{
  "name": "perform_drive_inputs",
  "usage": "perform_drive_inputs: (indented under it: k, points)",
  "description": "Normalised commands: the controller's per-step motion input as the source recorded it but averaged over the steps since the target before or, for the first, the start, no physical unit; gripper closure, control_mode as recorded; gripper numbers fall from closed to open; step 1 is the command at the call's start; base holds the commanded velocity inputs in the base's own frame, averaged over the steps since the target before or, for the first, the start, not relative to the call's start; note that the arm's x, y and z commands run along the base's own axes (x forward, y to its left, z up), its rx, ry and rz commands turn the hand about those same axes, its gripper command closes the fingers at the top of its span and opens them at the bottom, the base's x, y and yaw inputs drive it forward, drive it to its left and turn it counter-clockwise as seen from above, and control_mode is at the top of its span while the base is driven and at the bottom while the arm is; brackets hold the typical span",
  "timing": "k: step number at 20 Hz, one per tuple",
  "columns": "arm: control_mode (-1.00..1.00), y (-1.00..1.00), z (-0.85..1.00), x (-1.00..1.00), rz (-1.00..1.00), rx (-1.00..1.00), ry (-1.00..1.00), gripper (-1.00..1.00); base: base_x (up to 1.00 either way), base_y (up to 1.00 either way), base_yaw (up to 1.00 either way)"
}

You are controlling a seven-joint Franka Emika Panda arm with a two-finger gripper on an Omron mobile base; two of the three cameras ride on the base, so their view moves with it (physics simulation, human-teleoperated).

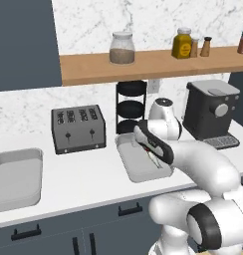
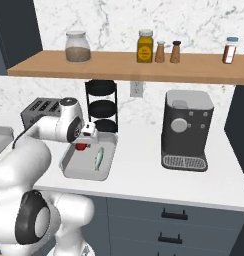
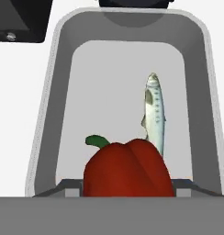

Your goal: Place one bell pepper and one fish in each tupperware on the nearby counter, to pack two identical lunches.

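My gripper (image 3: 127, 189) is shut on a red bell pepper (image 3: 126, 167) with a green stem and holds it over a light-grey tupperware (image 3: 58, 92). A silver fish (image 3: 154, 114) lies lengthwise on the tray floor to the right of the pepper. From the right base view, the gripper (image 2: 83, 143) hangs over the tupperware (image 2: 69, 169) with the pepper (image 2: 82, 147) under it and the fish (image 2: 99, 159) to its right. In the left base view the arm covers much of this tupperware (image 1: 136, 174). A second tupperware (image 1: 16, 177) sits on the white counter (image 1: 83, 179) at the far left.
A dark toaster (image 1: 77, 128) stands between the two trays. Behind the tray with the fish is a black tiered stand (image 2: 102, 105), and a coffee machine (image 2: 186, 129) stands to its right. The wooden shelf (image 2: 144, 67) above holds jars and shakers.
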Motion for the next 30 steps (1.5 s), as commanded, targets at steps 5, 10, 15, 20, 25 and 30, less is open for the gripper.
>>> perform_drive_inputs:
  k: [5,10,15,20,25,30]
  points:
    - [-1.0,0.21,-0.85,1.0,-0.04,0.0,0.18,1.0,0.0,0.0,0.0]
    - [-1.0,-0.02,-0.28,0.5,-0.01,0.0,0.2,1.0,0.0,0.0,0.0]
    - [-1.0,-0.02,-0.22,0.12,0.0,0.0,0.11,1.0,0.0,0.0,0.0]
    - [-1.0,0.0,-0.07,0.0,0.0,0.0,0.0,-1.0,0.0,0.0,0.0]
    - [-1.0,0.0,0.01,0.0,0.0,0.0,0.0,-1.0,0.0,0.0,0.0]
    - [-1.0,0.0,0.12,0.0,0.0,-0.02,0.0,-1.0,0.0,0.0,0.0]
